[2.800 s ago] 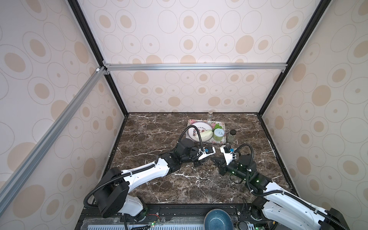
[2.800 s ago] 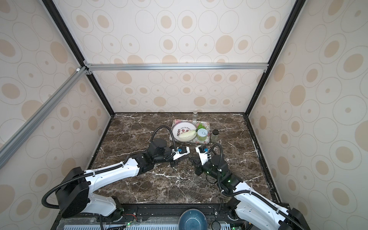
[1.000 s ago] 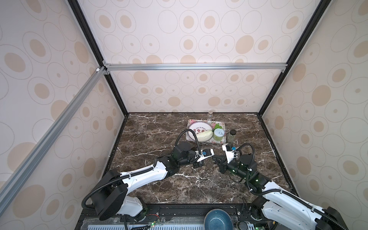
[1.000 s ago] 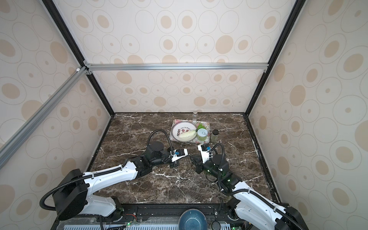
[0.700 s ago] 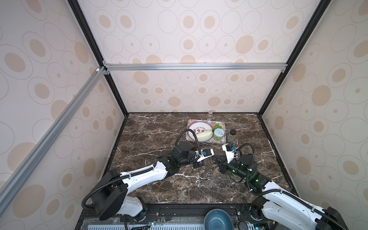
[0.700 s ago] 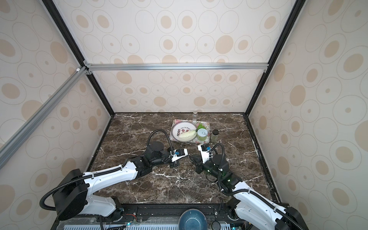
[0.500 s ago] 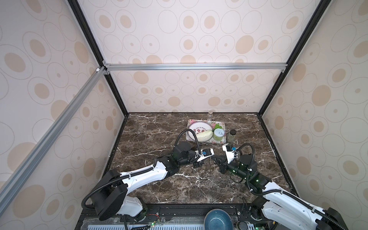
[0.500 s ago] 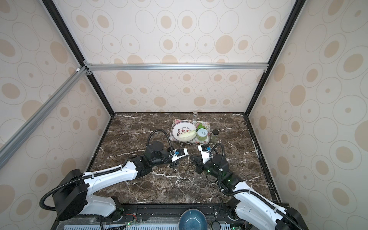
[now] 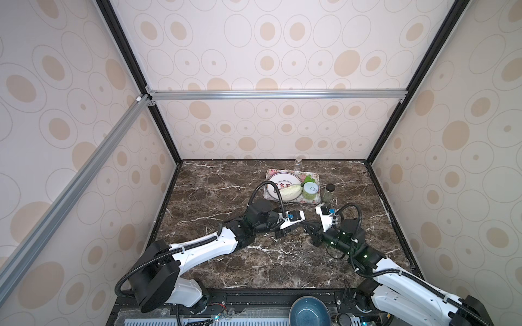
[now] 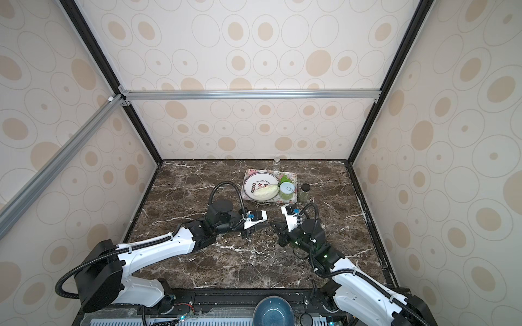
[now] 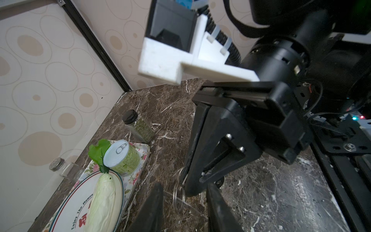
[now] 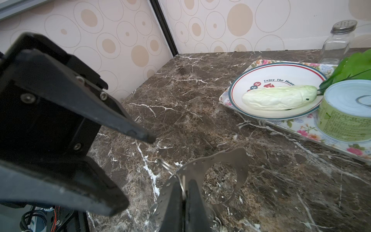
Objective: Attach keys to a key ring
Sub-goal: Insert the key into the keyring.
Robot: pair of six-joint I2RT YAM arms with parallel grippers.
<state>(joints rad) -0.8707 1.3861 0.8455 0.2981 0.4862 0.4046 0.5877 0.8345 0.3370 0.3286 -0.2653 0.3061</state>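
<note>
One key ring (image 12: 212, 160) in right gripper (image 12: 183, 187)

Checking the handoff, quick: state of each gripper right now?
left gripper: open, gripping nothing.
right gripper: shut on the key ring, clamped at its rim.

2 overhead, 2 close wrist views

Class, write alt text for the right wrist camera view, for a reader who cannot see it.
The right gripper, jaws shut, pinches the rim of the flat grey key ring over a dark marble table, a thin wire loop beside the grip. The left gripper looms nearby, jaws apart; a floral tray behind holds a plate, pale vegetable and green can.
</note>
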